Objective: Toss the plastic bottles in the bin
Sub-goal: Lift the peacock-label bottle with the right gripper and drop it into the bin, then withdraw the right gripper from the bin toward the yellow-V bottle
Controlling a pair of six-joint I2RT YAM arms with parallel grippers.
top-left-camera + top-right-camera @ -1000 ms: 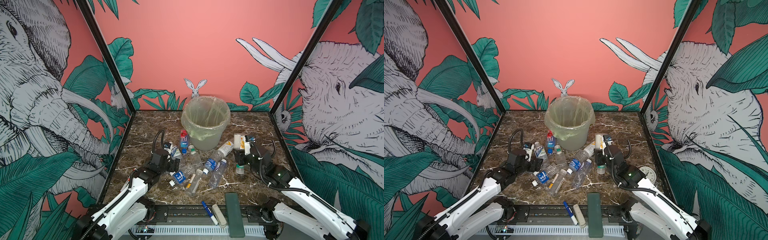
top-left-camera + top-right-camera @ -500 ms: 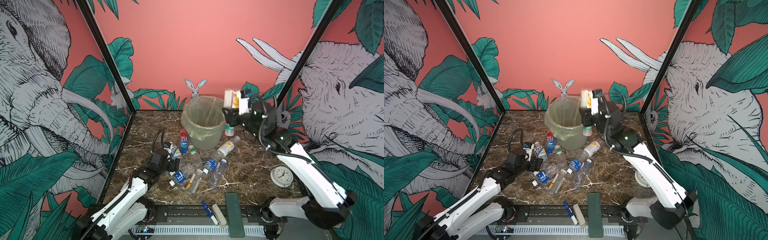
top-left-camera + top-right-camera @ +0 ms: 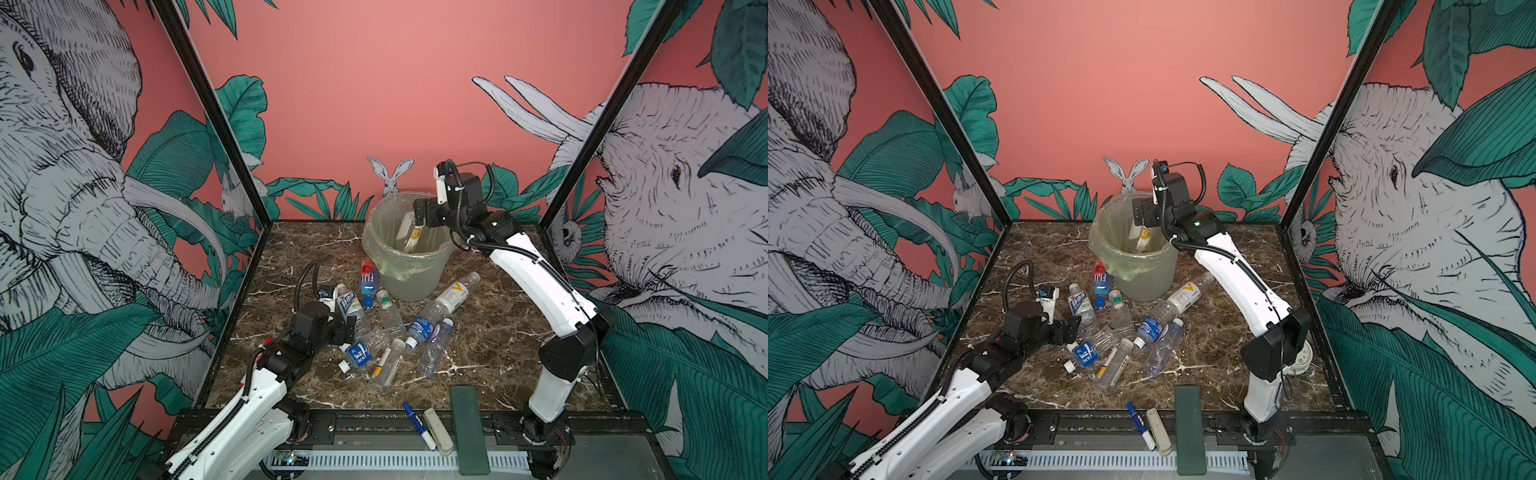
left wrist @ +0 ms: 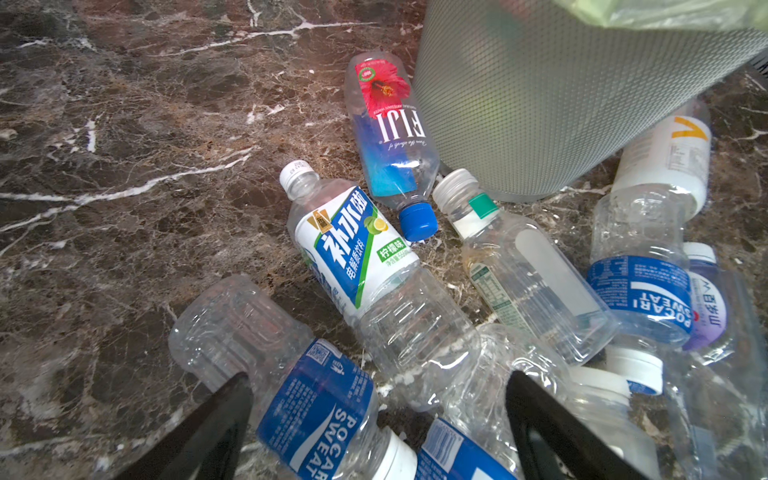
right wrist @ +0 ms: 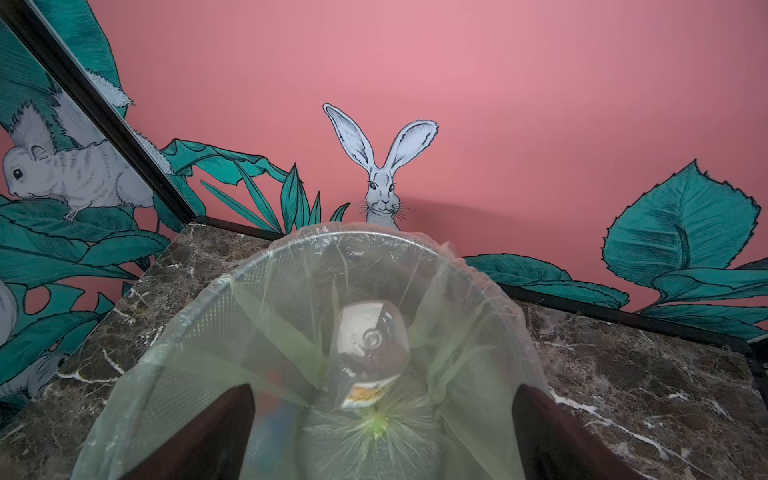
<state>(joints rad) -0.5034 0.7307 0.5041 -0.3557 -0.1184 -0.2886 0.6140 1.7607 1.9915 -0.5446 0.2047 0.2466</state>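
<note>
Bin (image 3: 409, 286), green-lined, stood at the back centre of the table (image 3: 498, 332). Right gripper (image 5: 384, 388) hung over its mouth, jaws wide, holding nothing. The left gripper (image 4: 379, 376) sat low at the left edge of the heap, jaws wide astride a blue-labelled bottle (image 4: 320, 399), contact unclear. Several bottles (image 3: 390, 328) lay heaped before the bin, and one bottle (image 5: 370, 353), yellow-labelled, was inside it, base up, free of the jaws.
</note>
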